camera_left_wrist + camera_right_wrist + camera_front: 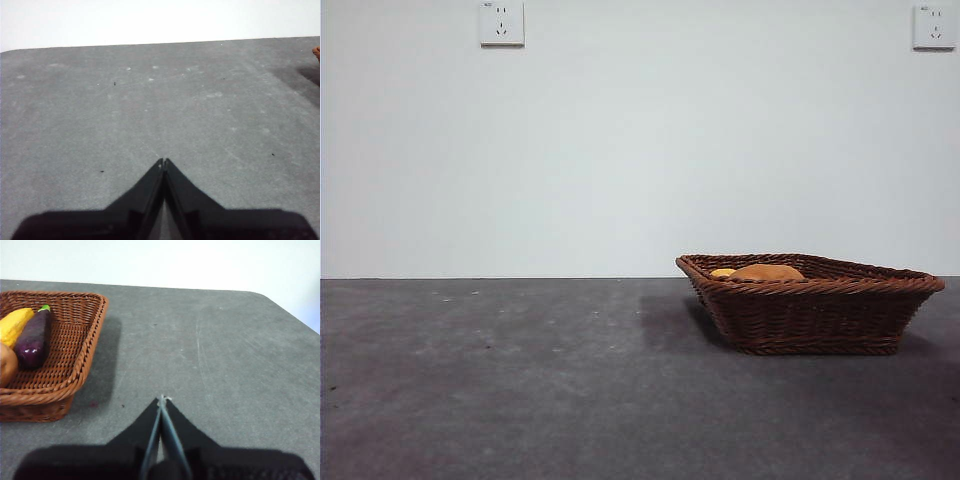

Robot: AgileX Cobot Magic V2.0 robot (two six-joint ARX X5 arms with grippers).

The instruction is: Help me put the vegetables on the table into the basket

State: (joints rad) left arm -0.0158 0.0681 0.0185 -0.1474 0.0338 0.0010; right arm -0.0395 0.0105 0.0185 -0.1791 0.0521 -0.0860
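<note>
Soft, even light fills all three views. In the front view the plain white wall [640,150] is bright with slightly dimmer corners. The shallow dark brown woven wicker basket [810,315] throws a faint, soft-edged shadow toward nine o'clock on the dark grey matte surface [500,390], which looks grainy up close. The glossy dark purple eggplant [33,339] carries small highlights. Both wrist pictures are slightly soft, their walls washed out.

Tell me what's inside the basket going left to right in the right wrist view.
Potato at the picture's edge, then the yellow vegetable, then the eggplant, then bare wicker out to the basket rim.
</note>
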